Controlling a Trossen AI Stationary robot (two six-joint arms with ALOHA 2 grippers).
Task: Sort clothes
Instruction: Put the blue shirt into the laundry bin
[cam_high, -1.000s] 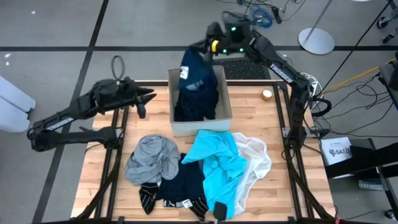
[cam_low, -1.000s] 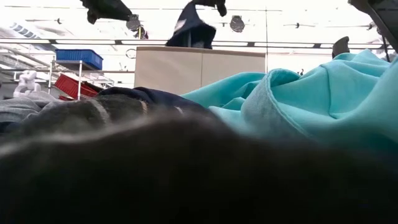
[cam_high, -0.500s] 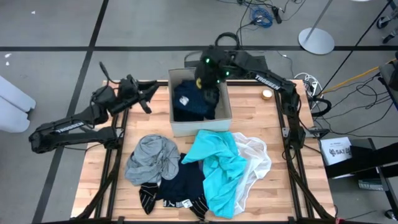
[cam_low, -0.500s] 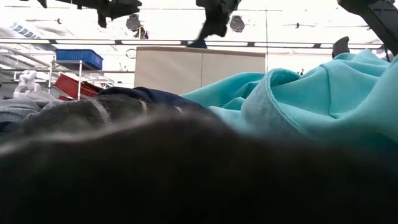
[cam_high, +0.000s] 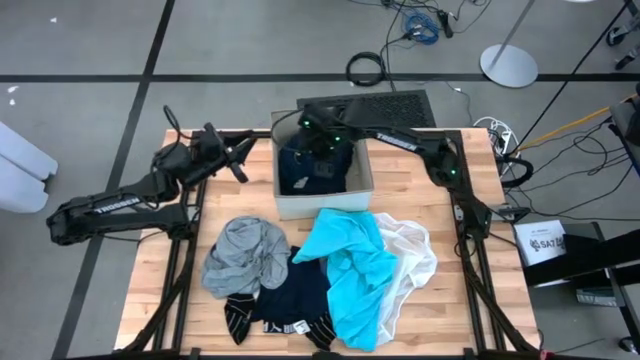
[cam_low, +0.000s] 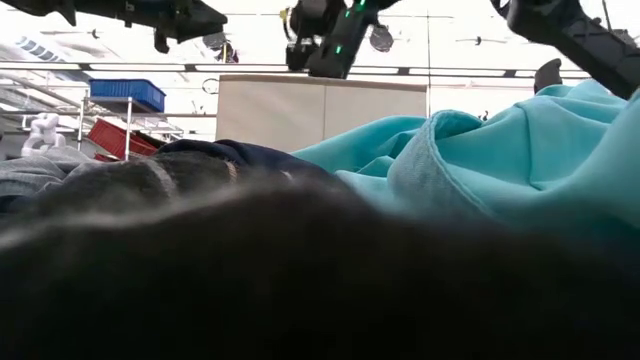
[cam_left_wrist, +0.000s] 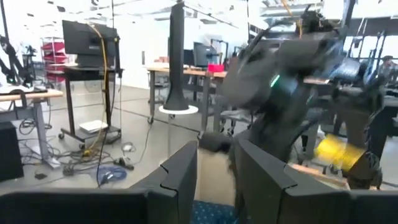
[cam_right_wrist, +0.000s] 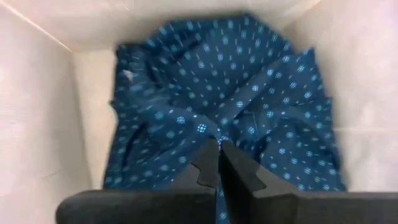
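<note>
The navy dotted piece (cam_right_wrist: 249, 93) lies bunched on the floor of the beige fabric box (cam_high: 361, 186), also seen from above (cam_high: 310, 172). My right gripper (cam_right_wrist: 219, 155) reaches down into the box, shut on the piece. My left gripper (cam_high: 240, 158) hovers open and empty just left of the box. The grey top (cam_high: 245, 255), turquoise shirt (cam_high: 350, 265), white sheer piece (cam_high: 415, 255) and striped socks (cam_high: 238, 318) lie in a heap on the near half of the table. My right gripper pinches a gathered fold near the middle of the navy dotted piece (cam_right_wrist: 217, 138) between its two fingertips, from above, pointing down into the box. The cloth puckers toward the fingertips, and the rest of it lies slack on the box floor.
The box walls (cam_right_wrist: 43, 112) stand close around my right gripper. A dark navy garment (cam_high: 295, 295) lies between the grey top and the turquoise shirt. In the low view the turquoise shirt (cam_low: 500, 150) and dark cloth fill the foreground before the box (cam_low: 320, 110).
My right gripper has gone down and toward the table's near edge, from high above the box's far side into the box. The navy dotted piece, which hung below it, now lies bunched on the box floor. My left gripper has shifted a little toward the far edge.
</note>
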